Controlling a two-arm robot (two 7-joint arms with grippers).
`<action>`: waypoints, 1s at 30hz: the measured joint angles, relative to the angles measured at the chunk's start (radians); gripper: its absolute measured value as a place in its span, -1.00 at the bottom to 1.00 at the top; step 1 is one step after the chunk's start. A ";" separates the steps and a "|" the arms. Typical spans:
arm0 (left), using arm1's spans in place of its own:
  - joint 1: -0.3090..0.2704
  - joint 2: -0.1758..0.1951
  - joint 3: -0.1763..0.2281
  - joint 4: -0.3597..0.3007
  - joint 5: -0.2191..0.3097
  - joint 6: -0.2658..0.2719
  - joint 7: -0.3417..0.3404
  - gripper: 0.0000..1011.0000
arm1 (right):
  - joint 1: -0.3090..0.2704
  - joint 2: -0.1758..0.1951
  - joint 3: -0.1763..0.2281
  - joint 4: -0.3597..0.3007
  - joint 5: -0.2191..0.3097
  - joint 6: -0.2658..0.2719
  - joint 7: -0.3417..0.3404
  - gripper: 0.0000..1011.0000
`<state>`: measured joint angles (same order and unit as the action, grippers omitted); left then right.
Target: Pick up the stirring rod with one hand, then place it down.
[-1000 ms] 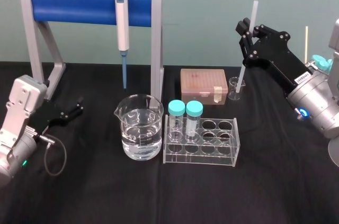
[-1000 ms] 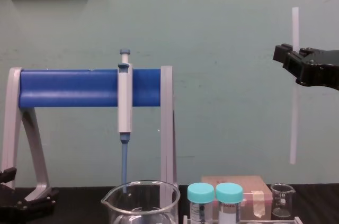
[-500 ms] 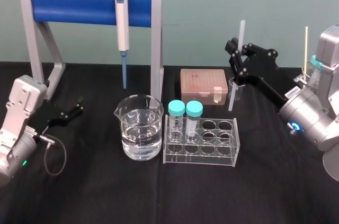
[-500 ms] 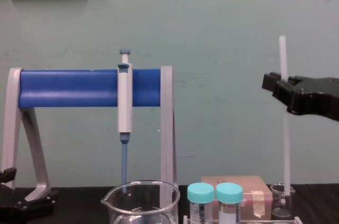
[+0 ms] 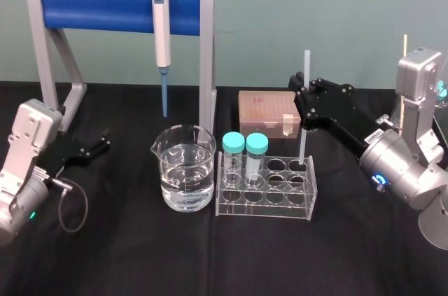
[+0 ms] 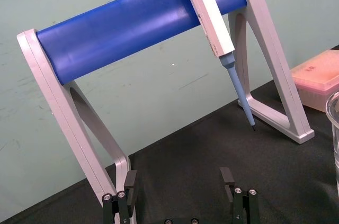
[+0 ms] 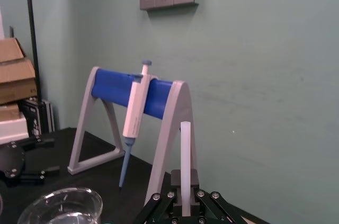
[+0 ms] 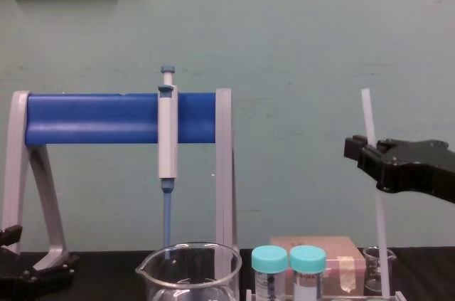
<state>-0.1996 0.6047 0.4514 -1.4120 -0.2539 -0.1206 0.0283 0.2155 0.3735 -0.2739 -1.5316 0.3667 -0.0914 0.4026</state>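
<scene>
Right gripper (image 5: pixel 306 102), black with blocky jaws, hangs over the right end of the clear acrylic test-tube rack (image 5: pixel 264 205). Its jaws are clamped on the thin translucent-white stirring rod (image 5: pixel 302 143), gripping it above its middle. The rod stands nearly upright with a slight tilt. Its top pokes above the jaws and its lower end is at the rack's back-right hole; can't tell if it is inside the hole. Chest view: the rod (image 8: pixel 380 230) runs down through the right gripper (image 8: pixel 370 155) to the rack's top edge. Right wrist view: the rod (image 7: pixel 185 144) rises straight from between the closed jaws.

Left gripper (image 5: pixel 103 142) is parked low on the black surface (image 5: pixel 140 261), well to the left of the rack. In the left wrist view its jaws (image 6: pixel 178 179) are spread wide with nothing between them.

Two teal-capped tubes (image 5: pixel 246 145) sit in the rack's left holes. A clear glass beaker (image 5: pixel 184 177) holding water is just left of the rack. A pink tip box (image 5: pixel 269 113) lies behind the rack. A grey-and-blue pipette (image 5: pixel 162 30) hangs on the blue-barred grey stand (image 5: pixel 98 8), behind and left of the rack.
</scene>
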 joint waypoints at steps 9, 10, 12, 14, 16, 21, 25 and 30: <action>0.000 0.000 0.000 0.000 0.000 0.000 0.000 0.98 | 0.016 -0.011 -0.008 0.041 -0.012 0.002 -0.005 -0.86; 0.000 0.000 0.000 0.000 0.000 0.000 0.000 0.98 | 0.018 -0.013 -0.008 0.044 -0.012 0.002 -0.005 -0.86; 0.000 0.000 0.000 0.000 0.000 0.000 0.000 0.98 | 0.021 -0.017 -0.009 0.052 -0.012 0.002 -0.005 -0.86; 0.000 0.000 0.000 0.000 0.000 0.000 0.000 0.98 | 0.025 -0.020 -0.010 0.061 -0.013 0.001 -0.005 -0.86; 0.000 0.000 0.000 0.000 0.000 0.000 0.000 0.98 | 0.028 -0.024 -0.010 0.069 -0.013 -0.001 -0.005 -0.86; 0.000 0.000 0.000 0.000 0.000 0.000 0.000 0.98 | 0.034 -0.035 -0.010 0.096 -0.014 -0.007 -0.007 -0.86; 0.000 0.000 0.000 0.000 0.000 0.000 0.000 0.98 | 0.038 -0.040 -0.012 0.113 -0.018 -0.010 -0.007 -0.86; 0.000 0.000 0.000 0.000 0.000 0.000 0.000 0.98 | 0.040 -0.044 -0.015 0.128 -0.019 -0.009 -0.005 -0.86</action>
<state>-0.1995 0.6047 0.4514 -1.4120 -0.2539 -0.1205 0.0283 0.2560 0.3298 -0.2893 -1.4031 0.3476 -0.1004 0.3975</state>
